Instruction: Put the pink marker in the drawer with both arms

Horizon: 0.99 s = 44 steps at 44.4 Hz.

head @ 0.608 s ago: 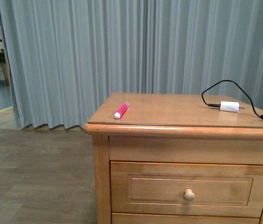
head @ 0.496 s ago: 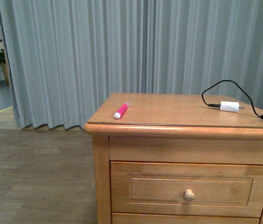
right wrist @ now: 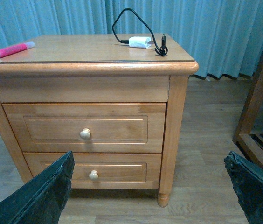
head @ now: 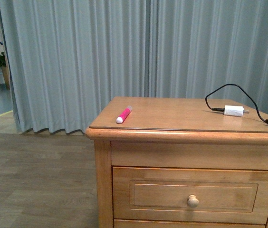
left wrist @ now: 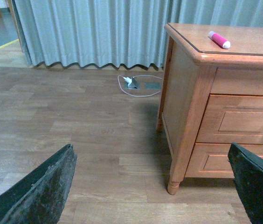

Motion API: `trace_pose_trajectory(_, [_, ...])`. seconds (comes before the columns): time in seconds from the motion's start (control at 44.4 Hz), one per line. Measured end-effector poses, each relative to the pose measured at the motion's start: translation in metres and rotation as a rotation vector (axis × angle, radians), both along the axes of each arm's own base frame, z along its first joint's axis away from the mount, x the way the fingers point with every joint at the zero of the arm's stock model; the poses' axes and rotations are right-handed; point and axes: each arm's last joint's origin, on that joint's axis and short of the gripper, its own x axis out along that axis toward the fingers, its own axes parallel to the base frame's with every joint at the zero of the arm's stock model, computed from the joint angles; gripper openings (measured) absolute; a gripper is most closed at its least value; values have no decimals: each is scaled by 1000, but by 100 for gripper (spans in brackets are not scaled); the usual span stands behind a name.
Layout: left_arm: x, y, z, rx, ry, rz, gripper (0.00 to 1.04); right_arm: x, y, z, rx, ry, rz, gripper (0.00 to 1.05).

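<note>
Honey-coloured wood cabinet (head: 186, 154) fills my front cam; I place everything off it. The pink marker (head: 124, 114) lies flat on the cabinet top, near its left front corner. White end is toward the front edge, other end points back. Nothing touches it.

The top drawer (head: 193, 194) is fully closed, front flush w/ the cabinet frame, round knob (head: 193, 201) centred on the panel. The lower drawer (right wrist: 93, 167) is closed too, seen from right wrist cam.

A white charger plug (head: 233, 110) w/ black cable (head: 229, 86) sits on the cabinet top toward its right side, well apart from the marker. The cable loops up and back, then runs to the right edge.

Neither arm shows in front cam. My left gripper (left wrist: 151, 148) is spread wide w/ nothing between its fingers (left wrist: 43, 191). It's off the cabinet's left side, over the wood floor (left wrist: 75, 116), well apart from the cabinet. My right gripper (right wrist: 148, 157) is also spread wide and empty. It faces the cabinet front, both drawers framed btw its two fingers, not touching the cabinet.

Grey curtain (head: 77, 57) hangs behind the cabinet. A thin white cord (left wrist: 136, 86) lies on the floor by the curtain, left of the cabinet.
</note>
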Motion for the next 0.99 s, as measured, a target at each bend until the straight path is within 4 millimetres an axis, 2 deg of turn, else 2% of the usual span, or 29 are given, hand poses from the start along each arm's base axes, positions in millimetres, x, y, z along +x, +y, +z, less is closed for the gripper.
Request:
trace_pose_trajectory(0.203, [0,0,0,0,0,0,99,0,0,0,0,0,1,96])
trace_pose_trajectory(0.27, [0,0,0,0,0,0,99,2,1,-1,40,140,86,96])
trace_pose_trajectory(0.36, [0,0,0,0,0,0,99,14,2,-1,63,235,121,96])
trace_pose_trajectory(0.428, [0,0,0,0,0,0,99,31,2,5,64,271,133,96])
trace_pose_trajectory(0.541, [0,0,0,0,0,0,99,76,10,12,50,331,162,96])
trace_pose_trajectory(0.766, [0,0,0,0,0,0,99,160,33,-16,42,494,179,96])
trace_pose_trajectory(0.991, [0,0,0,1,0,0,99,219,53,-40,41,512,155,96])
